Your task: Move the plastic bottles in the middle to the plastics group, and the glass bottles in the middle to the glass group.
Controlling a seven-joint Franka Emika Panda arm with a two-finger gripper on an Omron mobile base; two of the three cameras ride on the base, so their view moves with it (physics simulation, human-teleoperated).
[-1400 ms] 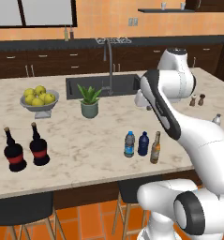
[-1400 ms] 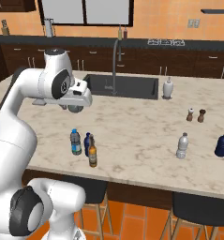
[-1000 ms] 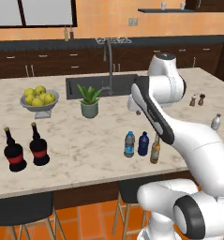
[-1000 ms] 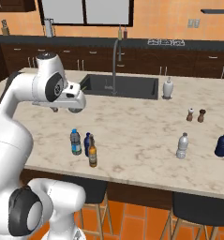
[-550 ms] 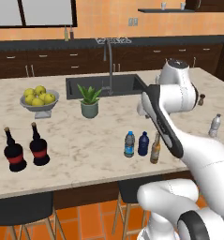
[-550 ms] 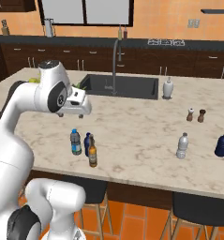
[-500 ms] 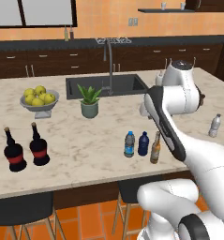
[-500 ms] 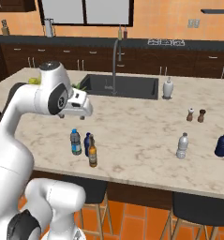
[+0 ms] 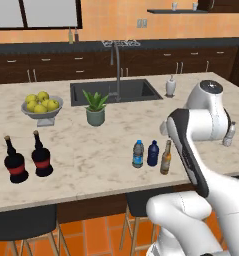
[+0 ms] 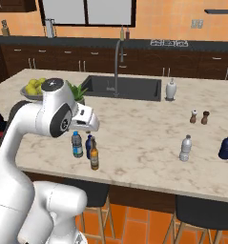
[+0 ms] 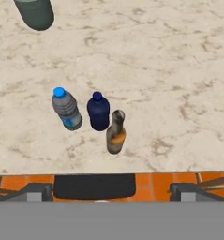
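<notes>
Hand view is looking down on the clear bottle [image 11: 66, 109], blue bottle [image 11: 99, 111] and amber bottle [image 11: 115, 133]; the gripper [image 11: 111, 191], jaws spread, has been swinging toward them.

Dark blue bottle [image 11: 99, 111], seemingly amber bottle [image 11: 115, 133] (pale label).

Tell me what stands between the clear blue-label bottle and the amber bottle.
The dark blue bottle stands between the clear blue-label bottle and the amber bottle, seen in the hand view.
</notes>
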